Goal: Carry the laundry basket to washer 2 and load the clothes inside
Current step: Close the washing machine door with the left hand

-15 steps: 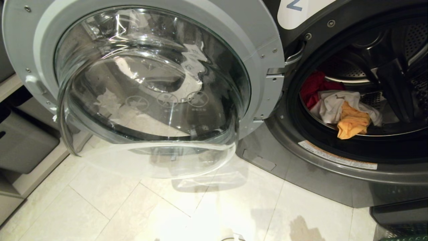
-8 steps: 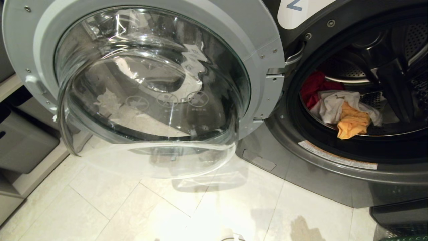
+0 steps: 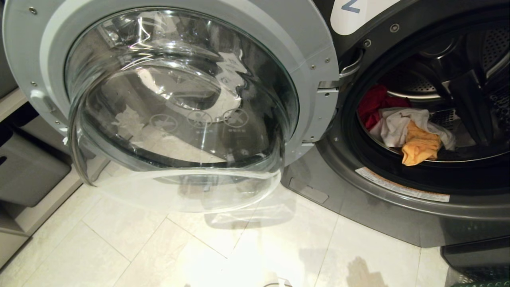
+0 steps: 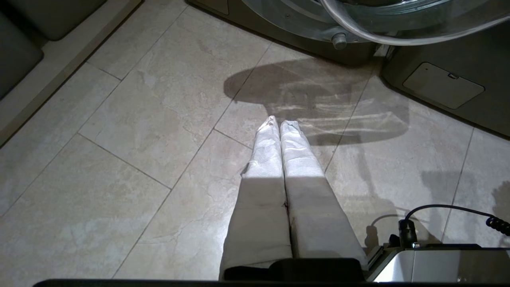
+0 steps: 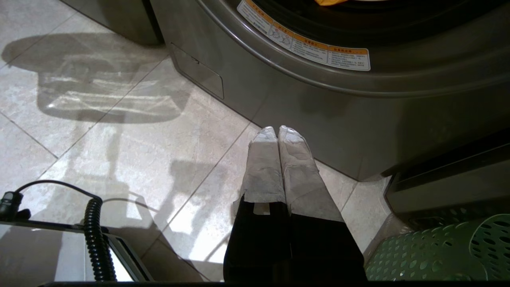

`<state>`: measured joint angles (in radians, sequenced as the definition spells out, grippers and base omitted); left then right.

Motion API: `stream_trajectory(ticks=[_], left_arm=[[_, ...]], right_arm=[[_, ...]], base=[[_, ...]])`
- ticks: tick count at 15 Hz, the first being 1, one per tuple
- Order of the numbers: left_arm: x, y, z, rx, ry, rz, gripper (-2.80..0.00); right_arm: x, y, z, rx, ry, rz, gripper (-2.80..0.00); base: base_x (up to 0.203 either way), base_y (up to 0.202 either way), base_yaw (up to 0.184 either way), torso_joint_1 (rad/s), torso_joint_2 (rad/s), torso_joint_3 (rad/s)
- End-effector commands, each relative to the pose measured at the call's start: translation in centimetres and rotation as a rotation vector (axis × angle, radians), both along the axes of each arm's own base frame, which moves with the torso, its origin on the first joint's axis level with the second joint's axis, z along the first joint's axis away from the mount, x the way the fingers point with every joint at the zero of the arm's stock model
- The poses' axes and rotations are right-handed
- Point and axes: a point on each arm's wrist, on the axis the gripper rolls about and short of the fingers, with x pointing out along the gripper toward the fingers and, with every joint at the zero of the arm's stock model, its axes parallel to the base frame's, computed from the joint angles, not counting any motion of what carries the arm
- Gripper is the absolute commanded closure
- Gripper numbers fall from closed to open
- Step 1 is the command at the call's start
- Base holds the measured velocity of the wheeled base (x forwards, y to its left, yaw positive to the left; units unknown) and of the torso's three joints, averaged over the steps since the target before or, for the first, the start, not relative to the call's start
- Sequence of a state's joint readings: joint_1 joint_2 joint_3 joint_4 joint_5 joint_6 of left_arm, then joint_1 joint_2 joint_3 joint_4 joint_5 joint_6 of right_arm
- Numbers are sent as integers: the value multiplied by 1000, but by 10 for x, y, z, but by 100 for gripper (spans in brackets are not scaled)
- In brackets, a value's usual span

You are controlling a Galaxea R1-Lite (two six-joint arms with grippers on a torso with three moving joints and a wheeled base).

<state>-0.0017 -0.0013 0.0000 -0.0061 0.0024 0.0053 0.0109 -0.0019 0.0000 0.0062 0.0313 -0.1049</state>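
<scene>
Pale floor tiles are spread before washer 2, whose glass door is swung wide open to the side of the drum opening. Inside the drum, the clothes are heaped: a red piece behind, a white one over it, a yellow-orange one in front. The laundry basket is set on the tiles just beside the washer's lower front corner. Both the left gripper and the right gripper are held low over the tiles before the washer, fingers pressed together, nothing gripped.
</scene>
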Motion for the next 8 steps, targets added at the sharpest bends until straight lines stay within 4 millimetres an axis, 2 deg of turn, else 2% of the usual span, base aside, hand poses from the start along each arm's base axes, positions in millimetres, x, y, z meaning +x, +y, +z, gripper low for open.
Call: stream_trajectory(ticks=[1,5,8], left_arm=[[0,0,-1,2,7,1,0],[0,0,0,13,4,-1,0],[0,0,0,4,1,-2,0]], right_arm=[[0,0,0,-1,2,1,0],[0,0,0,-1,2,1,0],[0,0,0,-1,2,2,0]], base=[[0,0,0,0,0,0],[0,0,0,-1,1,10],[0,0,0,2,-2,152]])
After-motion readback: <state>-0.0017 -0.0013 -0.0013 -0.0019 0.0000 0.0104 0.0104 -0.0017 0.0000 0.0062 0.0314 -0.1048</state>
